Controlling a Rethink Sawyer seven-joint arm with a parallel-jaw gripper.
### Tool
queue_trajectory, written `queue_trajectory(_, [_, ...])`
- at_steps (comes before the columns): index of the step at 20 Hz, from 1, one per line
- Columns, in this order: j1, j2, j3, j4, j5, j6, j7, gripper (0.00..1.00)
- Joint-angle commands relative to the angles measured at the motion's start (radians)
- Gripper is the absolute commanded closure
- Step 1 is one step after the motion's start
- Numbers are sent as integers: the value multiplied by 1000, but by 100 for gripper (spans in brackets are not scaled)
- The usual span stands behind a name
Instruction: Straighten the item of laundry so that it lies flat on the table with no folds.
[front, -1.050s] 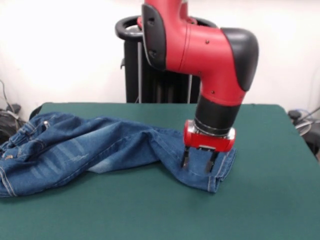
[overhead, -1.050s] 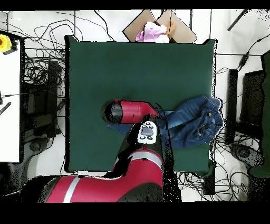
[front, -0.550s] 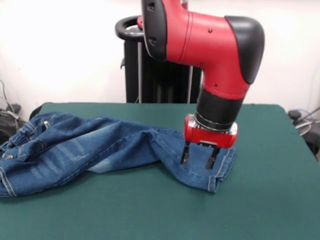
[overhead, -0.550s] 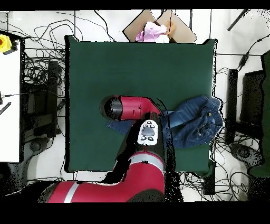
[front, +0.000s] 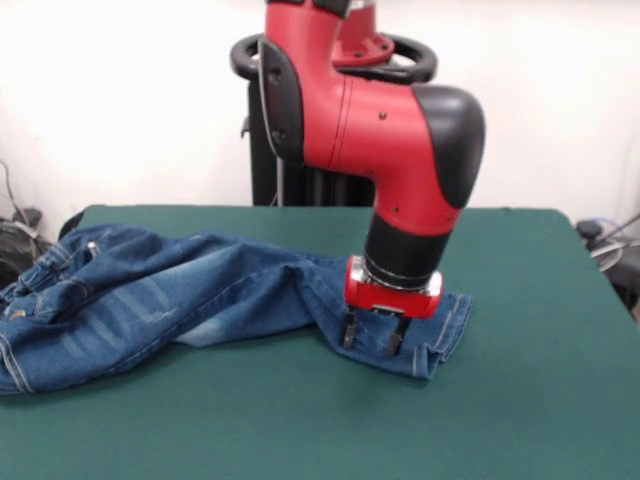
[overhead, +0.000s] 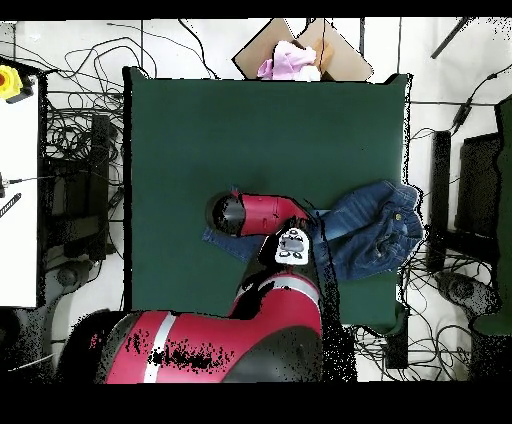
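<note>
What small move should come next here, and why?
Probably close the hand on the cuff end of the jeans, then drag it away from the waistband. The open fingers are down at the denim near the hem, and the jeans lie bunched and wrinkled toward one side of the table, the waistband end at its edge.

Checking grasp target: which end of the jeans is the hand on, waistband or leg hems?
The leg-hem end: the hand stands open on the jeans by the pale-stitched hems; the waistband end lies bunched at the table's opposite edge.
</note>
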Motion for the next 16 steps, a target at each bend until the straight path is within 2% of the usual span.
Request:
queue_trajectory(1, [-9,54,127,95,11,-1,127,0])
queue_trajectory(5, [14,64,113,103,18,-51,166,0])
queue_trajectory(6, [25,70,102,95,18,-68,173,100])
queue_trajectory(8, [30,71,98,94,27,-84,192,100])
queue_trajectory(10, [56,71,78,70,42,-49,202,100])
queue_trajectory(16, [81,-32,42,50,80,62,211,100])
